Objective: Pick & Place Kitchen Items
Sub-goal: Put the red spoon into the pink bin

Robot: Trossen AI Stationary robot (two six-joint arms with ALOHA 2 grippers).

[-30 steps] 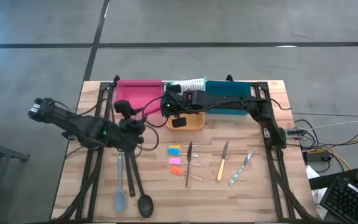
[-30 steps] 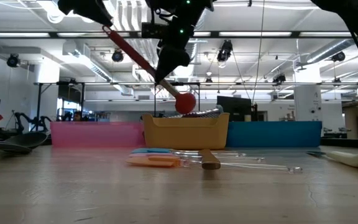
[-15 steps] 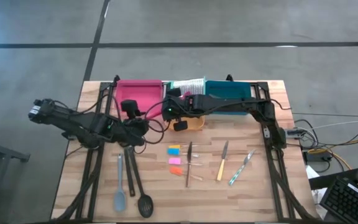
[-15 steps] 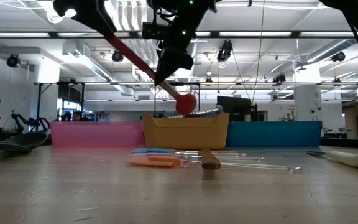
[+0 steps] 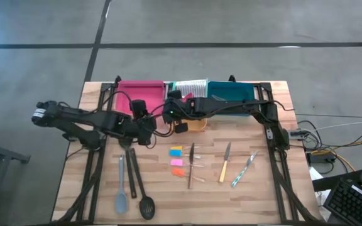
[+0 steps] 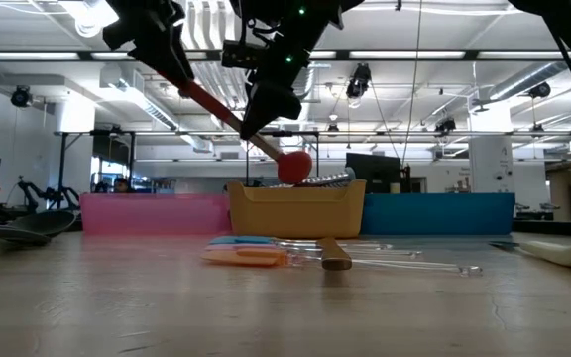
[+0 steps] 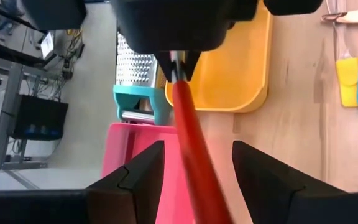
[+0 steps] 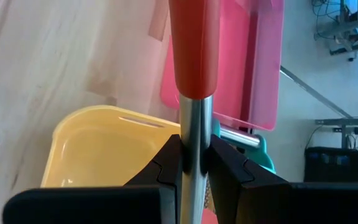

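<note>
A spoon with a long red handle, a silver neck and a red head is held aloft, slanting down, with its head over the orange tray. My right gripper is shut on the neck. My left gripper is open, with a finger on either side of the red handle, higher up the spoon. My right gripper pinches the spoon's silver neck between its two fingers, just below the end of the red handle. The fingers lie across the shaft. The spoon is lifted clear and tilted, with its head lowest, just above the orange tray's rim.
The pink tray, the orange tray, the teal tray and a silver ribbed grater line the far edge. A grey-blue spoon, a black slotted spoon, knives and tiny coloured pieces lie nearer.
My left gripper has come down, along the red handle toward my right gripper. The spoon has stayed tilted over the orange tray, its head barely shifting.
</note>
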